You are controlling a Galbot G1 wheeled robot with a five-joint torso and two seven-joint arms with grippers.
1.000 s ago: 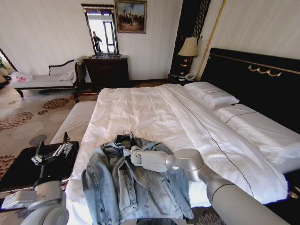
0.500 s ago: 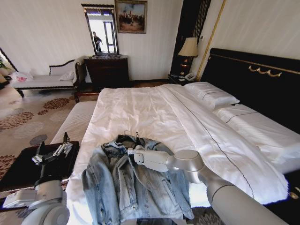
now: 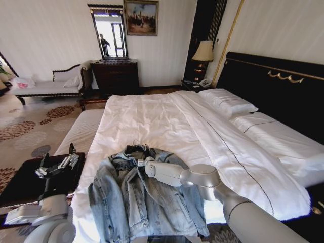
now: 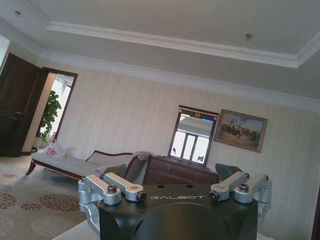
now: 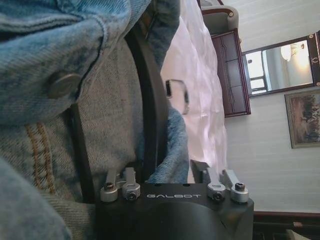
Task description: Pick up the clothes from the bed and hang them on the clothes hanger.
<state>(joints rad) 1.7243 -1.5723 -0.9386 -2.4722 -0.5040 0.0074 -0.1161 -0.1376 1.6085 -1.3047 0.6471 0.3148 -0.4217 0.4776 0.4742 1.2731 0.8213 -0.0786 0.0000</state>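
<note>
1. The bed [image 3: 152, 119] lies ahead of and under the right hand; plain white sheets, white pillows [image 3: 228, 104] far beyond the hand on its right, and a tall black headboard [image 3: 273, 81] behind them.
2. The room beyond the hand: striped pale walls, a patterned carpet [image 3: 30, 126] off to its left, a white daybed [image 3: 48, 87] with a dark carved frame, a dark dresser [image 3: 115, 76] under a mirror [image 3: 109, 31], a framed painting [image 3: 141, 17], a lit lamp [image 3: 204, 51] on the nightstand.
3. The denim jacket [image 3: 139, 197] lies spread on the near end of the bed, collar away from the robot, directly beneath and around the right hand.
4. The right hand [image 5: 170, 187] is at the collar opening; its fingers stand apart on either side of a black bar of the clothes hanger [image 5: 150, 105] and a fold of denim, not visibly clamped.
5. The left hand [image 4: 175, 192] waits off the bed's left side, well away from the jacket, fingers spread wide and holding nothing.
6. The hanger's wire hook [image 5: 179, 95] pokes out just past the collar onto the sheet.
7. Step in hand, as I judge it: closing on the hanger bar and denim at the collar; next calls for lifting without dragging cloth.
</note>
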